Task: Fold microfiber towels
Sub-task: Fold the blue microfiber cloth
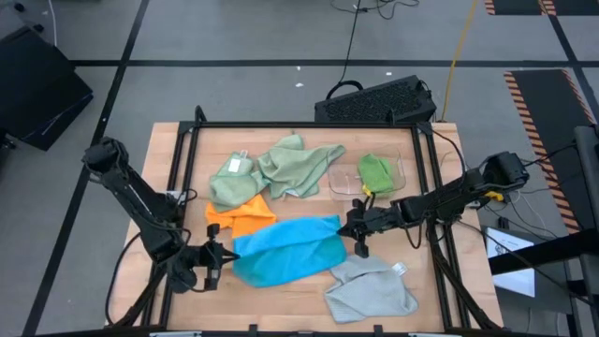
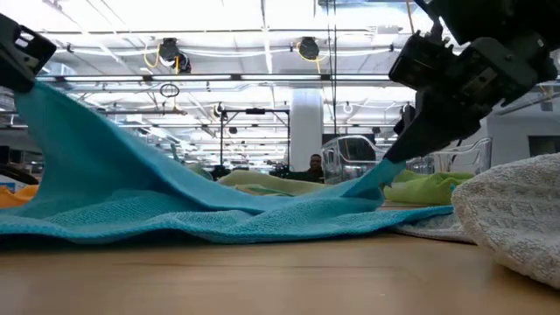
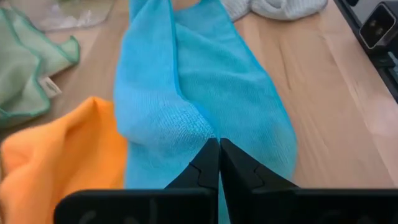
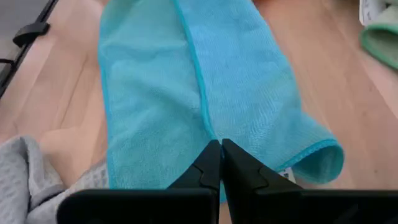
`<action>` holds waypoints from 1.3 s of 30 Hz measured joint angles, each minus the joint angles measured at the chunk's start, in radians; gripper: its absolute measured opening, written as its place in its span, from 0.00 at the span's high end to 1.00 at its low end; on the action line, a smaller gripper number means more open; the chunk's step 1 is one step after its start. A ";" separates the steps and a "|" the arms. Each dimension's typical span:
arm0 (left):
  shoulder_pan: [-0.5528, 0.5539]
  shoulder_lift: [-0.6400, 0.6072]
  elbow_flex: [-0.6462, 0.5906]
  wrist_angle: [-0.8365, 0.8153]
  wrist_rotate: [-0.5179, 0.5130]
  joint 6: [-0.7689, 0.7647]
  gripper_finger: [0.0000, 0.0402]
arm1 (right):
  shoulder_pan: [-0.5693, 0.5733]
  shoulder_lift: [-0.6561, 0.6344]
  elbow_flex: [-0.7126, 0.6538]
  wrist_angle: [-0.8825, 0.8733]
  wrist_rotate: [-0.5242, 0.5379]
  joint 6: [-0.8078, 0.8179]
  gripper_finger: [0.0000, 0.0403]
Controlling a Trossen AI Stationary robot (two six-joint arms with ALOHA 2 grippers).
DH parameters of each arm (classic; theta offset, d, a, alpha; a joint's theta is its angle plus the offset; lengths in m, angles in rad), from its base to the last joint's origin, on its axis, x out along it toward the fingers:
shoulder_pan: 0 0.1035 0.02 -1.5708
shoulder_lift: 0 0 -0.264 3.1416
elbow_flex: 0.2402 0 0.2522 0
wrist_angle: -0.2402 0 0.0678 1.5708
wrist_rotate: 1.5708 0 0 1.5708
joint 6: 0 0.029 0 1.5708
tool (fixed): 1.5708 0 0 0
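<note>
Left gripper (image 1: 221, 254) and right gripper (image 1: 348, 225) pinching blue towel (image 1: 285, 249) ends (long axis across table), slightly lifted

Six towels, one tray, two grippers

Two pale sage green towels (image 1: 234, 178) (image 1: 299, 164), one bright green towel (image 1: 376, 171) lying in the one clear tray (image 1: 401, 168), one orange towel (image 1: 239, 215), one grey towel (image 1: 370, 290), and one blue towel (image 1: 285, 248) stretched between the left gripper (image 1: 222, 255) and the right gripper (image 1: 348, 227), each pinching one end.
</note>
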 joint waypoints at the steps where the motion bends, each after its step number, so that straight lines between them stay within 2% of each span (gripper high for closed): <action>1: -0.003 0.002 0.000 -0.001 0.004 -0.008 0.98 | 0.001 0.003 0.000 0.001 -0.014 0.003 1.00; 5: -0.019 -0.005 0.000 0.000 0.001 -0.010 0.99 | 0.001 -0.013 0.000 0.000 -0.100 0.037 1.00; 13: -0.078 -0.096 0.000 -0.003 -0.113 0.033 0.99 | 0.001 -0.108 0.000 0.001 -0.097 0.048 1.00; 17: -0.092 -0.113 0.000 0.002 -0.111 0.025 0.99 | 0.006 -0.097 0.001 -0.018 -0.097 0.055 1.00; 27: -0.093 0.028 0.000 0.046 -0.055 -0.072 0.99 | 0.014 0.031 0.001 -0.013 -0.074 0.078 1.00; 34: -0.093 0.095 0.000 0.106 -0.034 -0.082 0.98 | 0.014 0.087 0.001 -0.012 -0.153 0.103 0.99; 39: -0.093 0.101 0.000 0.097 -0.011 -0.126 0.97 | 0.014 0.094 0.000 -0.006 -0.152 0.116 0.92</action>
